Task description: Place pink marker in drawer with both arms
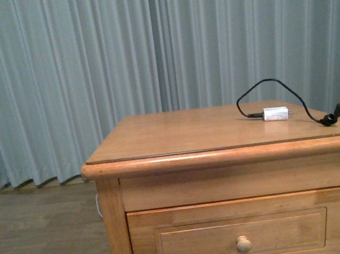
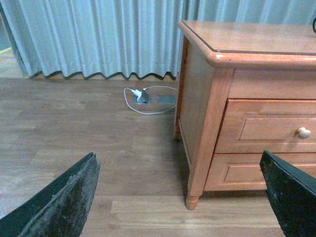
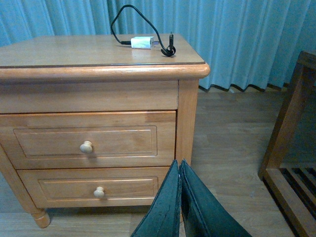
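I am looking at a honey-coloured wooden nightstand point(image 1: 220, 130) before grey-blue curtains point(image 1: 56, 73). The pink marker is not visible in any view, so I cannot say where it lies. The drawer point(image 3: 86, 140), the taller upper one with a recessed panel and a round knob point(image 3: 86, 146), is shut. I judge the knob the only place to take hold; the wood looks stiff and smooth, and the drawer should slide out with a steady pull. The marker, once found, would likely be light, hard and apt to roll. On the top lies a white charger plug point(image 1: 275, 114) with a black cable point(image 1: 278, 88). The left gripper point(image 2: 180, 197) has its fingers spread wide, holding nothing; the right gripper point(image 3: 179, 197) has its fingers pressed together, empty. Only the wrist views show the lower drawer point(image 3: 98, 190); only the left shows a floor socket point(image 2: 144, 96); the front view shows neither arm.
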Motion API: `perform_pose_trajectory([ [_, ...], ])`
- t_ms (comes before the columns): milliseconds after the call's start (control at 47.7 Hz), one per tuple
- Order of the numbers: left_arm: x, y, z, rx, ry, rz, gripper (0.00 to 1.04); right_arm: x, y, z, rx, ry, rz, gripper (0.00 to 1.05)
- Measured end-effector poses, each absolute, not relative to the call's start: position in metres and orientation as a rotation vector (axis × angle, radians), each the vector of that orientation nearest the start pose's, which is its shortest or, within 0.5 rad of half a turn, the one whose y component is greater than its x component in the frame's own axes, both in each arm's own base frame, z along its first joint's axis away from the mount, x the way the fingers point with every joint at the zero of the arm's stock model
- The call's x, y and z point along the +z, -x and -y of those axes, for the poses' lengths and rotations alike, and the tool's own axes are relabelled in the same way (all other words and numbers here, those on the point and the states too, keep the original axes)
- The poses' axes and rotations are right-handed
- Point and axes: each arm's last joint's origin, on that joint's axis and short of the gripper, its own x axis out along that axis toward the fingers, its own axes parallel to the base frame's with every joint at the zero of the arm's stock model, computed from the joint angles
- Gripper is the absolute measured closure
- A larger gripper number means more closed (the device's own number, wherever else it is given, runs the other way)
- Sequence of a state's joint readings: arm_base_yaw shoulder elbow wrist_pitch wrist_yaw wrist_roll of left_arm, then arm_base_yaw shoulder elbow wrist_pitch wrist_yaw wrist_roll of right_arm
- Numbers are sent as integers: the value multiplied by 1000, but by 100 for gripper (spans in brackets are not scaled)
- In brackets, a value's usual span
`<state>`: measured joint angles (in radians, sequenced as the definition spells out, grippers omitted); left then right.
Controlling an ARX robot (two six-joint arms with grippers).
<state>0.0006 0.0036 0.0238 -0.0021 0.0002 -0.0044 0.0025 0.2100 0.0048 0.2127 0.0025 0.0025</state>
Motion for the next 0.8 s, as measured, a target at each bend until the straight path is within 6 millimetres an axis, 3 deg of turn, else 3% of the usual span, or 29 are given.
perform_pose_trajectory([
  [251, 171, -96, 0, 0, 4, 18, 6, 165, -98, 0, 0, -2, -2, 103],
  [524, 171, -96, 0, 0, 4, 18, 6, 165, -98, 0, 0, -2, 2, 102],
  [796, 171, -96, 0, 0, 4, 18, 6, 165, -98, 0, 1, -1, 2, 56],
])
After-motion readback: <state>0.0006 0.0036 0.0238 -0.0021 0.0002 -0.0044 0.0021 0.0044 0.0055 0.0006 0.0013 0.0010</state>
